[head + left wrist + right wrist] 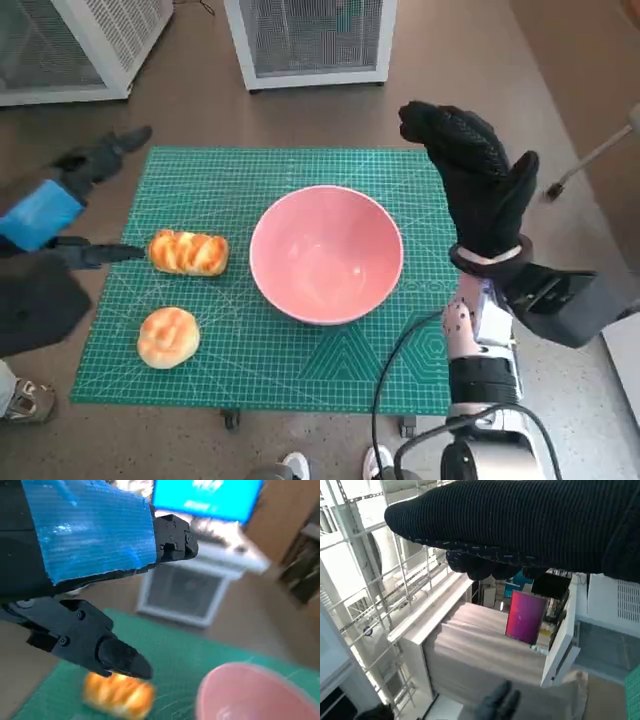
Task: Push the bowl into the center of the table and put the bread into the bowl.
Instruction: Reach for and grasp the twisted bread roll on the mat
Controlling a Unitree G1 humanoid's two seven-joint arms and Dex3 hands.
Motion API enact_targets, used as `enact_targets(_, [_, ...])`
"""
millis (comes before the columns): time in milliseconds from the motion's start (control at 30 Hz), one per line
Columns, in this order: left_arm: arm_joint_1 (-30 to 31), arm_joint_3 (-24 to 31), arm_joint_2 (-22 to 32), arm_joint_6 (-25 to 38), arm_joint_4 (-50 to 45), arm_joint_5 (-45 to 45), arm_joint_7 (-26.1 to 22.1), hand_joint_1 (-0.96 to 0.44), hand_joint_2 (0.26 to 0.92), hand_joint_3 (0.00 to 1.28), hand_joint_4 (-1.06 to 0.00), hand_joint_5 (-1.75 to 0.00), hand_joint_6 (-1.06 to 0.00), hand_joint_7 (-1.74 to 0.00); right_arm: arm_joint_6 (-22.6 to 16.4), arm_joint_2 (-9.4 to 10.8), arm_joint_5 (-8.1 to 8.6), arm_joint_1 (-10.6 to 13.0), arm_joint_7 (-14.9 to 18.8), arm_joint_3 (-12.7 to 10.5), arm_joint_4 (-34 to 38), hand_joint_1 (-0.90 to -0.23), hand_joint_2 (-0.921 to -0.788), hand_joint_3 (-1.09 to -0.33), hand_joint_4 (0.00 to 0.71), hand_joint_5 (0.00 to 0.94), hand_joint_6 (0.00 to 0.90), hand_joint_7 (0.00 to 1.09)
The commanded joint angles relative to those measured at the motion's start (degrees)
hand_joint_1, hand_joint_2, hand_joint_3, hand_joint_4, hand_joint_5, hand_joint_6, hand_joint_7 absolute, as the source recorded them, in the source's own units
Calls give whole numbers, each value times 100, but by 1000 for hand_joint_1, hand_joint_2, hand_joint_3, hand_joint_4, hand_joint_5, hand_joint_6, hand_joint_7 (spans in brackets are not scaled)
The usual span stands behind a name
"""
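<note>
From the head camera I see my left hand point(62, 205), black with blue tape over its back, at the left edge of the green gridded cutting mat point(250, 370). It holds nothing; its fingers are spread, one reaching toward the bowl and ending right at the near tip of the elongated, golden braided bread roll point(188, 252). Whether it touches I cannot tell. The wide pink plastic bowl point(326, 254) sits roughly in the middle of the mat with nothing in it, so I judge the push done and the bread step still ahead. The braided roll lies just beside the bowl on its left. A round, pale golden bun point(168, 336) lies on the mat on that same side of the bowl, nearer to me than the braided roll. My right hand point(472, 180), in its black knitted glove, is raised just right of the bowl, fingers extended together, gripping nothing.

The left wrist camera is blurred, but it shows a black finger point(107, 652) directly over the braided roll, the bowl's rim close beside it.

The right wrist camera shows only the glove against the room; neither bowl nor bread appears.
</note>
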Motion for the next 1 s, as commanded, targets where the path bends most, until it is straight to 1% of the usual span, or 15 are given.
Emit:
enact_targets(33, [-79,-246,71,217,11,253,-39,189,771,19,-60,-1,-163,-65,89,2,29,162,-47,27,-3,-630,-921,-644,242,6,356,38])
enact_targets(400, [-278,-744,-35,272,417,498,-105,187,777,20,-70,-2,-183,-44,135,-21,46,188,-43,33,-48,-629,-921,-644,242,4,354,38])
enact_targets(667, [-492,-1334,-187,294,843,844,-123,176,778,19,-70,-1,-211,-39,149,-35,77,181,-20,21,-27,-624,-921,-645,243,4,353,37])
enact_targets(767, [-573,-1534,-223,244,1037,995,-131,169,777,18,-69,0,-214,-34,147,-35,76,182,-24,23,-16,-623,-921,-645,242,3,353,37])
enact_targets(1000, [-827,-1943,-423,-109,1759,1239,-77,127,775,16,-66,0,-218,-23,162,-39,102,194,-5,23,-12,-618,-921,-645,244,3,354,38])
